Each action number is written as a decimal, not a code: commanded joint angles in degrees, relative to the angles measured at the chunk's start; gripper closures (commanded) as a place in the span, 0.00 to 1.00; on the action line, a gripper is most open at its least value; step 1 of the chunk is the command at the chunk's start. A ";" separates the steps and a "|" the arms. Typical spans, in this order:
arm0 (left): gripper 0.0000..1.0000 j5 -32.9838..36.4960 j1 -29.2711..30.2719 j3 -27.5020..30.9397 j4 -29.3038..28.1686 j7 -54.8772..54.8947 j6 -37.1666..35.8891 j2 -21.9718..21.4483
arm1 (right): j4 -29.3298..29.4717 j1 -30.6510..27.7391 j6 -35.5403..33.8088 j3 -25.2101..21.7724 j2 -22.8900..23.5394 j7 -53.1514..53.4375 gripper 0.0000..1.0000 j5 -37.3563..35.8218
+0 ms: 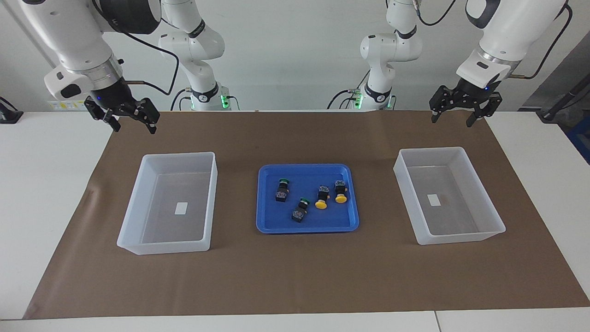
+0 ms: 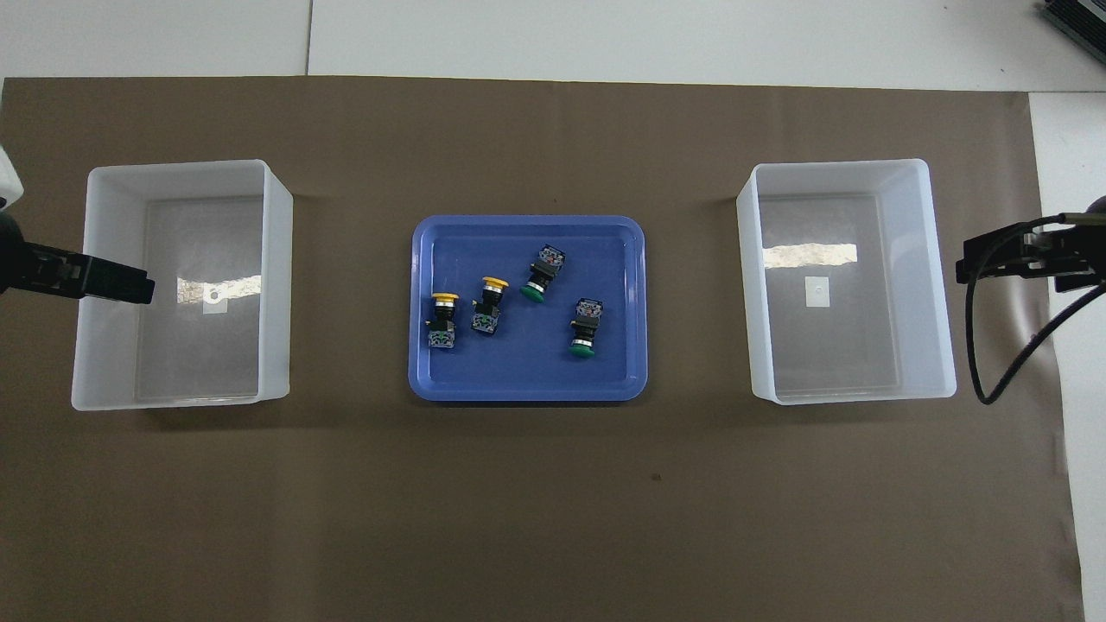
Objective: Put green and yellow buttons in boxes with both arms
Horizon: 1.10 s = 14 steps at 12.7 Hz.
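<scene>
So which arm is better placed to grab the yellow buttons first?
Probably the left. The two yellow buttons lie in the blue tray toward the left arm's end. The left gripper hangs open above that end's mat edge; the right gripper is over the green-button end.

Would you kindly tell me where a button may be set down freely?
Both boxes, one toward the left arm's end, one toward the right arm's, hold only a label. The brown mat lies bare around them. The blue tray still has room beside its four buttons.

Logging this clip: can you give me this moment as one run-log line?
stage: not begun | buttons: two green, two yellow, all in tray | boxes: no buttons | left hand, right hand: open, raised
</scene>
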 commanded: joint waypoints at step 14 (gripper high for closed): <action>0.00 1.05 -18.93 0.07 -27.56 -17.61 43.54 6.01 | -1.12 0.00 -0.97 -0.07 -1.38 -0.99 0.00 -0.25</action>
